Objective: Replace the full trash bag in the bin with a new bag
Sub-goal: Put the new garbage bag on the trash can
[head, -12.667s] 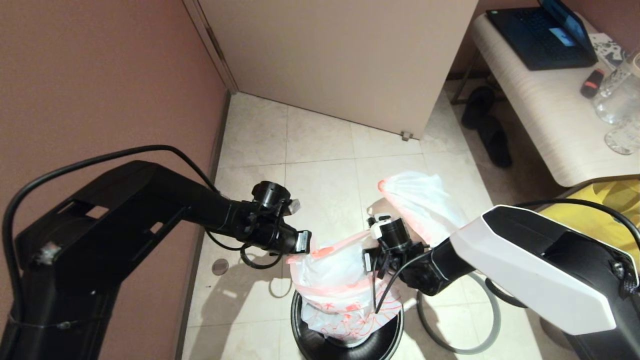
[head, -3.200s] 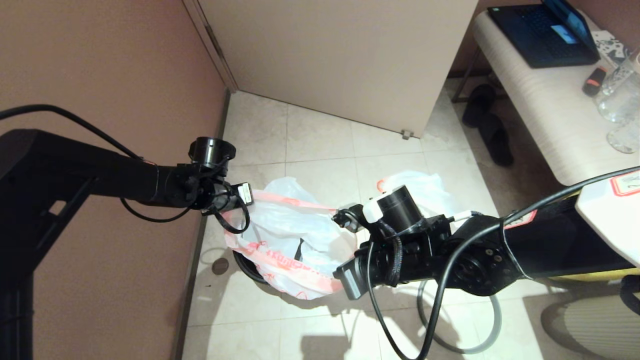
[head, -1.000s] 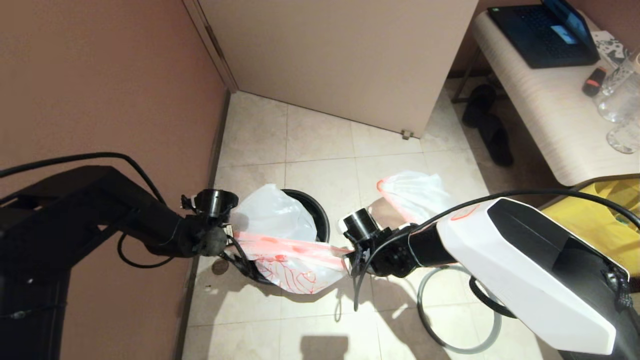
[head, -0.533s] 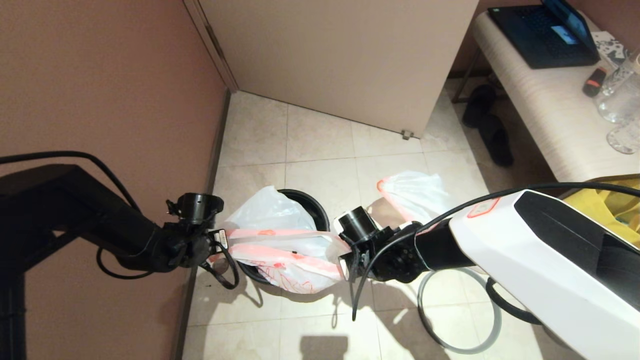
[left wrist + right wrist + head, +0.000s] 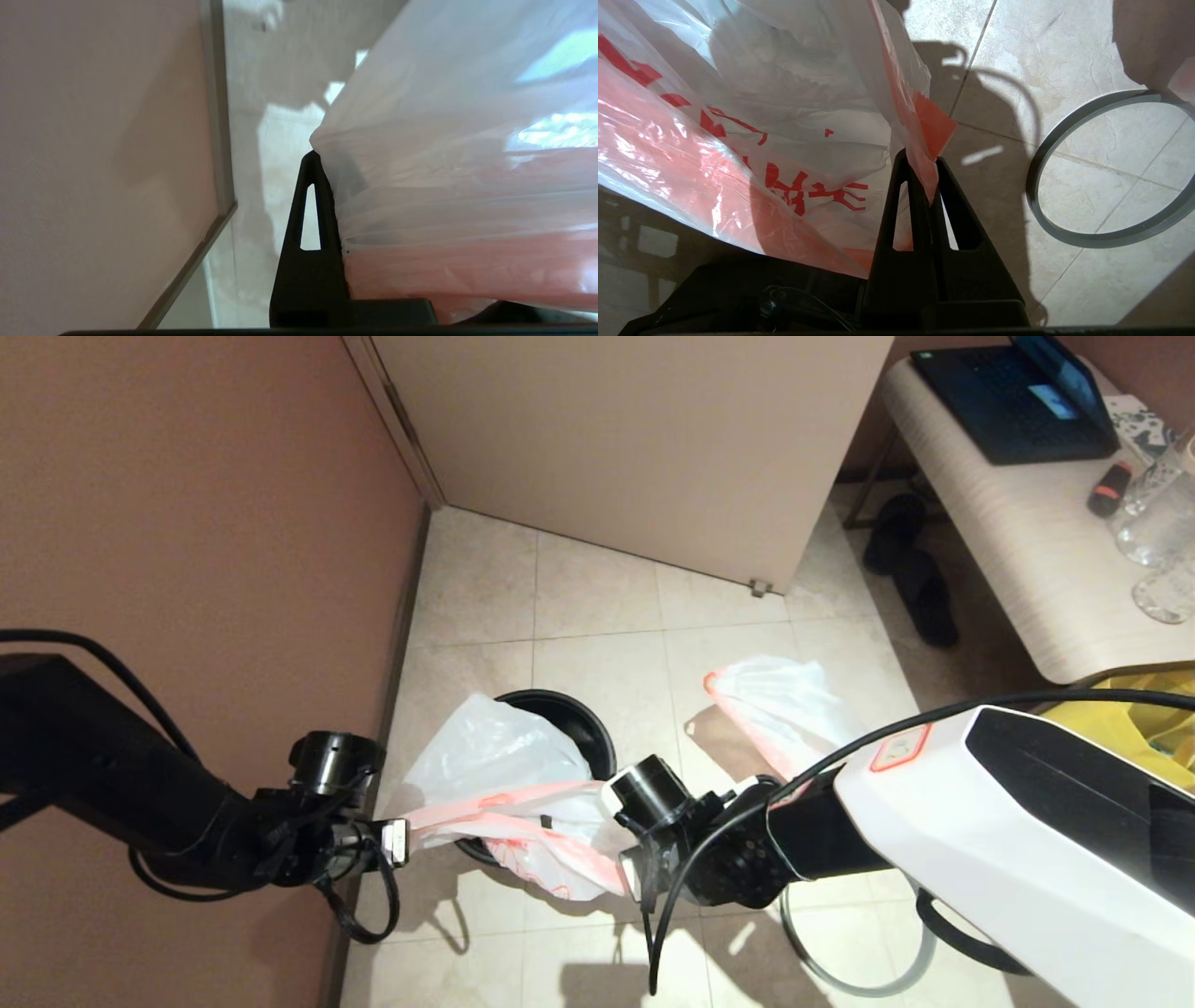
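New bag (image 5: 509, 803) hangs stretched over the black bin (image 5: 569, 719), pink band pinched by left gripper (image 5: 400, 841) & right gripper (image 5: 635, 882), both clamped; I'd keep the 2 sides level, lowering mouth around bin w/o tearing.

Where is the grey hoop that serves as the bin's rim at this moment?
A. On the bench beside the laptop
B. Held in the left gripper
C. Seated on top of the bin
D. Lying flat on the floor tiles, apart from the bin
D: the grey hoop lies flat on the floor tiles on the robot's right, clear of the bin, partly hidden under the right arm.
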Controlling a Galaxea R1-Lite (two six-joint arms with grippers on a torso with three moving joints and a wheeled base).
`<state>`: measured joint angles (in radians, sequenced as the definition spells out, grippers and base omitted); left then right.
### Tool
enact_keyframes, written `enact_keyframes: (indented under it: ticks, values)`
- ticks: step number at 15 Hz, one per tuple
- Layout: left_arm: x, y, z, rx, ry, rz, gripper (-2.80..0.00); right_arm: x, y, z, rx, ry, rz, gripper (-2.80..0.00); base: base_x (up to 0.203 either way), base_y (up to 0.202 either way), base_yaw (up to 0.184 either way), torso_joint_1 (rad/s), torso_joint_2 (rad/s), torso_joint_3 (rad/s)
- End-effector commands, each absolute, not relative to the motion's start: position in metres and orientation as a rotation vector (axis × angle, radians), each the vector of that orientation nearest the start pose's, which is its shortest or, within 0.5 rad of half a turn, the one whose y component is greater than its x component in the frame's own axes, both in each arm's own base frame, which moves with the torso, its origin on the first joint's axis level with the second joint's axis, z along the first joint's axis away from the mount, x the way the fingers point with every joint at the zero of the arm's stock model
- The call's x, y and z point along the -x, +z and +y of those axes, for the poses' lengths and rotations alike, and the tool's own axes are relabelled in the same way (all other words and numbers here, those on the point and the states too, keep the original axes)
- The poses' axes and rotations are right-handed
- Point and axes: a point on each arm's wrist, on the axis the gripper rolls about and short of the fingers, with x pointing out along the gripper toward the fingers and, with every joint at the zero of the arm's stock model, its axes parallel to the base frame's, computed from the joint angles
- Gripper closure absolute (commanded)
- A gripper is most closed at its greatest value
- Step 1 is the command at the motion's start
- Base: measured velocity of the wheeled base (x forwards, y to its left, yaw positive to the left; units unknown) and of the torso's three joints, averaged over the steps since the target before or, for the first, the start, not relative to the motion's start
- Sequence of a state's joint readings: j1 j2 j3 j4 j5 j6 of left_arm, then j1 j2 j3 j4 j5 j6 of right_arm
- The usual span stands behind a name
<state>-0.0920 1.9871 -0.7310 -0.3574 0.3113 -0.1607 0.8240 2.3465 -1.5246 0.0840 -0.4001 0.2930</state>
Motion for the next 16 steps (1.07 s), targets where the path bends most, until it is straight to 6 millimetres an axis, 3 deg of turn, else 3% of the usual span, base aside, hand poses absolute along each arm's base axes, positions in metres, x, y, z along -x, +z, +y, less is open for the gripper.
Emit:
enact_keyframes:
  ticks: [1, 4, 7, 11, 13, 15, 16]
  values:
    - [-0.304, 0.034, -0.014, -0.081, 0.274, 0.939, 0.0, -0.31, 0.046, 0.323, 0.27, 0.273, 0.811, 0.0, 0.0, 0.0, 0.0, 0.0, 0.0, 0.0]
    - [-0.304, 0.006, -0.003, -0.138, 0.265, 1.024, 0.0, -0.324, 0.023, 0.324, 0.296, 0.255, 0.831, 0.0, 0.0, 0.0, 0.0, 0.0, 0.0, 0.0]
    - [-0.301, 0.017, -0.003, -0.107, 0.177, 0.996, 0.0, -0.321, 0.038, 0.316, 0.271, 0.249, 0.818, 0.0, 0.0, 0.0, 0.0, 0.0, 0.0, 0.0]
    - [-0.298, 0.059, -0.006, -0.009, 0.059, 0.854, 0.0, -0.321, 0.102, 0.311, 0.16, 0.277, 0.676, 0.0, 0.0, 0.0, 0.0, 0.0, 0.0, 0.0]
    - [-0.314, 0.093, -0.017, 0.029, -0.005, 0.733, 0.0, -0.321, 0.131, 0.31, 0.098, 0.31, 0.588, 0.0, 0.0, 0.0, 0.0, 0.0, 0.0, 0.0]
    - [-0.341, 0.12, -0.03, 0.043, -0.048, 0.672, 0.0, -0.336, 0.132, 0.309, 0.096, 0.315, 0.567, 0.0, 0.0, 0.0, 0.0, 0.0, 0.0, 0.0]
    - [-0.356, 0.123, -0.038, 0.043, -0.058, 0.672, 0.0, -0.345, 0.127, 0.309, 0.108, 0.31, 0.565, 0.0, 0.0, 0.0, 0.0, 0.0, 0.0, 0.0]
